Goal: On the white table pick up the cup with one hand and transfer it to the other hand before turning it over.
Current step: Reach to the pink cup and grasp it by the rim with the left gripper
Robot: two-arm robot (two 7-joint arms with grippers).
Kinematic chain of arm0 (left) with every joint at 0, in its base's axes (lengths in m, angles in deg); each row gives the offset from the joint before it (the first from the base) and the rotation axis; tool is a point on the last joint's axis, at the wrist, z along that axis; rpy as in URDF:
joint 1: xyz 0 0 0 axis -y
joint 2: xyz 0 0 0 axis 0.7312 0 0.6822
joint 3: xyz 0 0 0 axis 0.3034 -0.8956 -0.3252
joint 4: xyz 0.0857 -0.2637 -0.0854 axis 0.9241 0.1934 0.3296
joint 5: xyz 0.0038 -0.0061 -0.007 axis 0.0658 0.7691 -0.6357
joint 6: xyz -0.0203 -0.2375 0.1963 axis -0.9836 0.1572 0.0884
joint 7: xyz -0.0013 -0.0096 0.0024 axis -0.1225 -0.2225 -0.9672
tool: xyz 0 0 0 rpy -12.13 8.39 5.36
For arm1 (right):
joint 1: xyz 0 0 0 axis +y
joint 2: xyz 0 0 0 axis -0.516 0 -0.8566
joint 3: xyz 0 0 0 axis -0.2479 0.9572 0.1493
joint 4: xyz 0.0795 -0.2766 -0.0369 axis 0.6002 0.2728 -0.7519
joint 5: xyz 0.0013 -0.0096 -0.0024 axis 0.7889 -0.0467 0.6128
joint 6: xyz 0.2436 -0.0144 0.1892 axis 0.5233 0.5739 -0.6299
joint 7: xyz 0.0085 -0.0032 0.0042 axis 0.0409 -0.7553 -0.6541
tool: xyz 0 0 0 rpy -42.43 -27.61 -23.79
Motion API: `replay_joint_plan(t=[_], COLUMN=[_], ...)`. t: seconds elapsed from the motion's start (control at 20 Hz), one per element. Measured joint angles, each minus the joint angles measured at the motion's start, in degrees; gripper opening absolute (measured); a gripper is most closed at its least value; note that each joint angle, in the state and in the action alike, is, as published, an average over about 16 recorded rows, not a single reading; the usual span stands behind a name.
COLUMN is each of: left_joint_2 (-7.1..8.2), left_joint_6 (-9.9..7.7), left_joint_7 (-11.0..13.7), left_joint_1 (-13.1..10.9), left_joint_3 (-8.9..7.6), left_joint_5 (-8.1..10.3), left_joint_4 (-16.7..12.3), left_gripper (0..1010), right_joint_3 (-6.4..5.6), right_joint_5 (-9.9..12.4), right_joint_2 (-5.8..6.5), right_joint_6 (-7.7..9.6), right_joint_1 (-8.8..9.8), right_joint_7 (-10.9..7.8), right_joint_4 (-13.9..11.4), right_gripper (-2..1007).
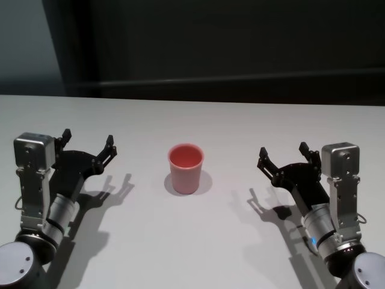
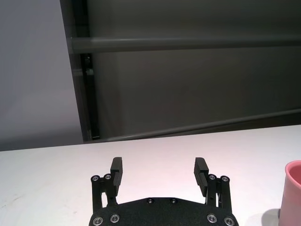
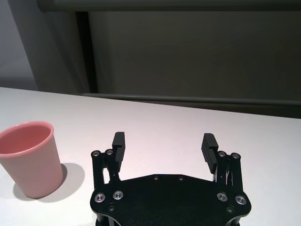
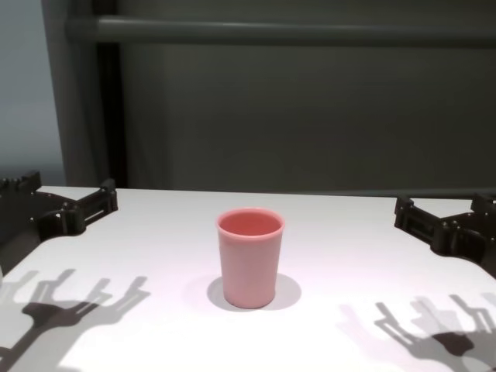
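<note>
The cup (image 1: 186, 168) is standing upright, mouth up, at centre frame in the head view, on the white table (image 1: 198, 241), casting a small shadow at its base. Bare tabletop is lying all around it, with open room on both sides before either arm. The table's far edge is running across the upper third of the head view, against a dark wall. The left gripper (image 1: 88, 143) is sitting at left of frame above the table, jaws spread wide and holding nothing; the cup is well apart from it. The right gripper (image 1: 283, 155) is sitting at right of frame, likewise spread wide and empty, also well apart from the cup. In the chest view both grippers are being cut off by the frame's side edges, their fingers and part of their bodies showing. In the left wrist view the cup is being clipped by the right edge of the frame; in the right wrist view it is showing slightly clipped at lower left.
</note>
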Motion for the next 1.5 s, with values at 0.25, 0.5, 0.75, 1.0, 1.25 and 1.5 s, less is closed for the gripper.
replay_joint_plan(t=[0.25, 0.5, 0.75, 1.0, 1.25, 1.5], left_joint_2=[0.0, 0.0, 0.0, 0.0, 0.0, 0.0], left_joint_6=[0.0, 0.0, 0.0, 0.0, 0.0, 0.0], left_joint_7=[0.0, 0.0, 0.0, 0.0, 0.0, 0.0], left_joint_1=[0.0, 0.0, 0.0, 0.0, 0.0, 0.0], left_joint_3=[0.0, 0.0, 0.0, 0.0, 0.0, 0.0], left_joint_5=[0.0, 0.0, 0.0, 0.0, 0.0, 0.0], left_joint_4=[0.0, 0.0, 0.0, 0.0, 0.0, 0.0], left_gripper=[1003, 1003, 1003, 1003, 1003, 1003], right_joint_3=[0.0, 0.0, 0.0, 0.0, 0.0, 0.0], right_joint_5=[0.0, 0.0, 0.0, 0.0, 0.0, 0.0], right_joint_2=[0.0, 0.0, 0.0, 0.0, 0.0, 0.0], right_joint_6=[0.0, 0.0, 0.0, 0.0, 0.0, 0.0], right_joint_1=[0.0, 0.0, 0.0, 0.0, 0.0, 0.0], right_joint_7=[0.0, 0.0, 0.0, 0.0, 0.0, 0.0], right_joint_4=[0.0, 0.0, 0.0, 0.0, 0.0, 0.0], right_gripper=[1000, 1000, 1000, 1000, 1000, 1000])
